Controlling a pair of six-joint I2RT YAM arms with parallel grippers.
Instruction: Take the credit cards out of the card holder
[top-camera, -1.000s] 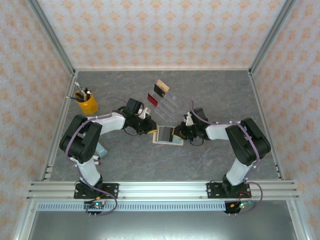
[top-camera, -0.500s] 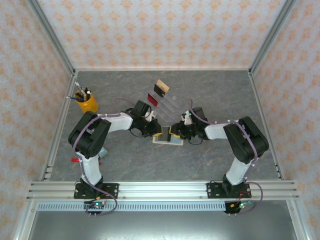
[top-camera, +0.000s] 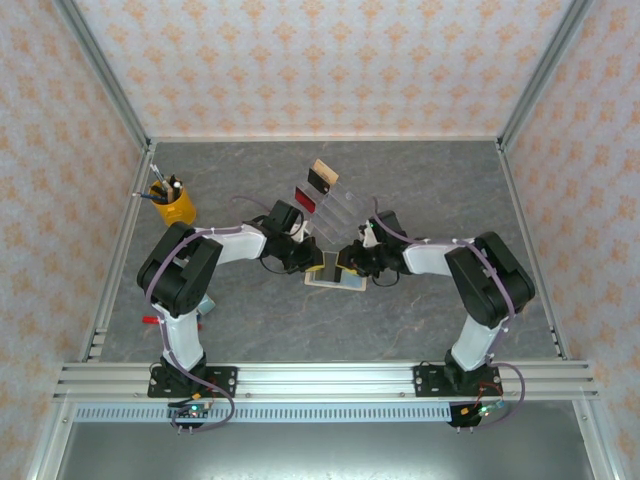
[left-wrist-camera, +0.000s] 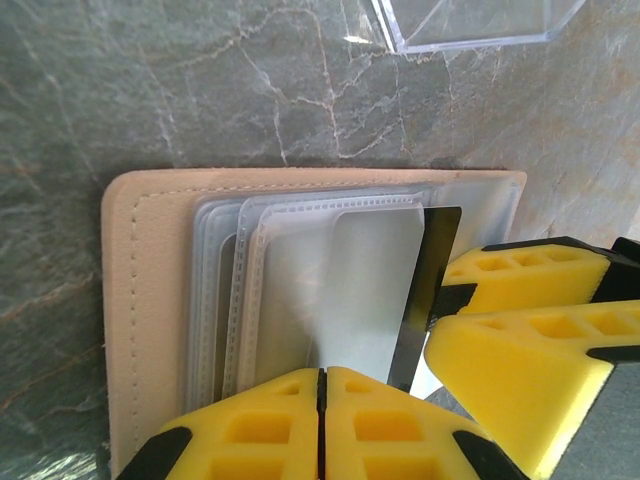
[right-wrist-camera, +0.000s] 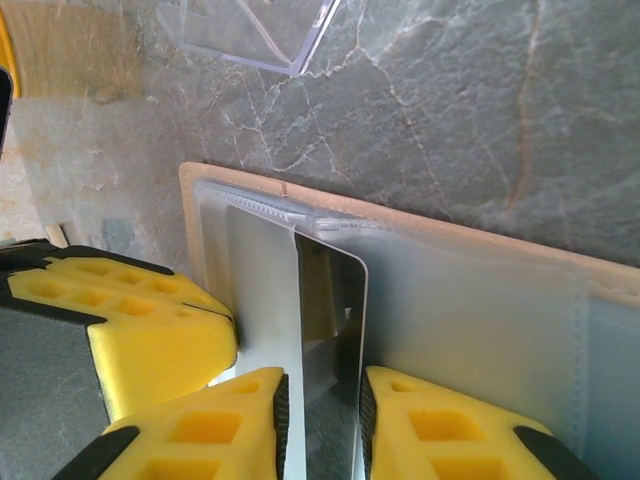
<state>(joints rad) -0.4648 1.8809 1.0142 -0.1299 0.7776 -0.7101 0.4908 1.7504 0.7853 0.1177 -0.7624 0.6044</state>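
The tan card holder (top-camera: 336, 273) lies open on the table, its clear pockets facing up (left-wrist-camera: 150, 300) (right-wrist-camera: 612, 283). A dark glossy credit card (left-wrist-camera: 432, 270) (right-wrist-camera: 330, 330) lies nearly flat, partly out of a pocket. My right gripper (top-camera: 352, 262) (right-wrist-camera: 322, 385) (left-wrist-camera: 440, 310) has it between its pads, but not pinched. My left gripper (top-camera: 306, 258) (left-wrist-camera: 322, 375) is shut with nothing between its fingers, at the holder's left half just beside the right gripper. A red card (top-camera: 305, 200) and a tan card with a black band (top-camera: 321, 177) stand in a clear stand (top-camera: 338, 208).
The clear acrylic stand (left-wrist-camera: 470, 25) (right-wrist-camera: 255, 30) sits just behind the card holder. A yellow cup of pens (top-camera: 173, 207) stands at the far left. Bare grey table lies in front of and to the right of the holder.
The left gripper moved a little right onto the holder and closed slightly more. The right gripper slid left and widened a little. The dark card still lies nearly flat between the right jaws.
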